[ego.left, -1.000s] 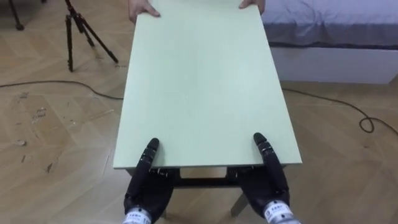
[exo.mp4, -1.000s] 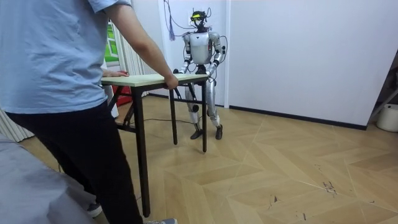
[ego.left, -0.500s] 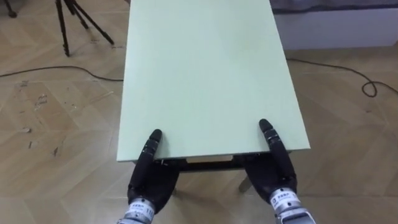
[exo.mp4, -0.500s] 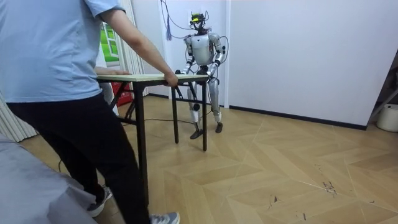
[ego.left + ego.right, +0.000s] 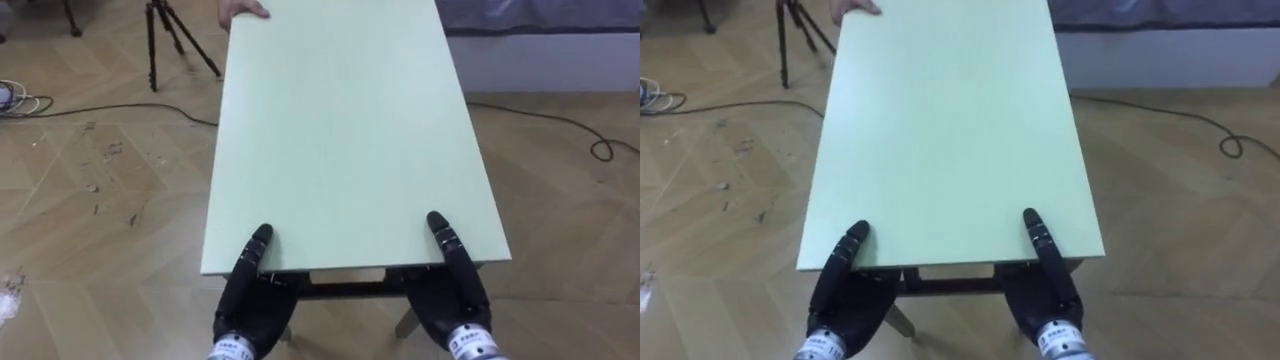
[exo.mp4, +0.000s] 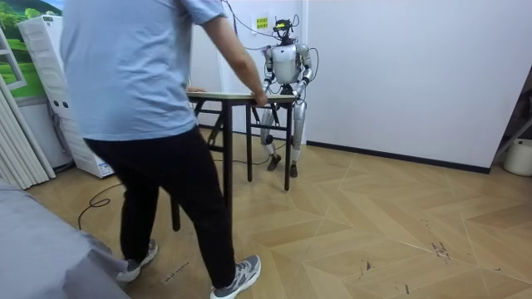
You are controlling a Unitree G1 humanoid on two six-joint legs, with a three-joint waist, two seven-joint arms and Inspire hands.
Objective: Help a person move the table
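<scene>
The pale green table [image 5: 350, 130] stretches away from me, and I stand at its near short end. My left hand [image 5: 250, 300] grips the near edge at the left corner, thumb on top and the rest underneath. My right hand [image 5: 452, 292] holds the right corner the same way. At the far end a person's hand [image 5: 243, 10] rests on the tabletop. In the room view the person [image 6: 158, 100] steps along holding that end of the table [image 6: 241, 97].
A black tripod [image 5: 175, 35] stands on the wooden floor to the far left, with a cable [image 5: 100, 110] running beside it. A bed [image 5: 540, 40] lies at the far right, another cable [image 5: 600, 145] in front of it. A white appliance [image 6: 50, 91] stands by the wall.
The person has stepped to the room view's right, and the table and I have moved that way with them. My hands keep the same hold on the near edge.
</scene>
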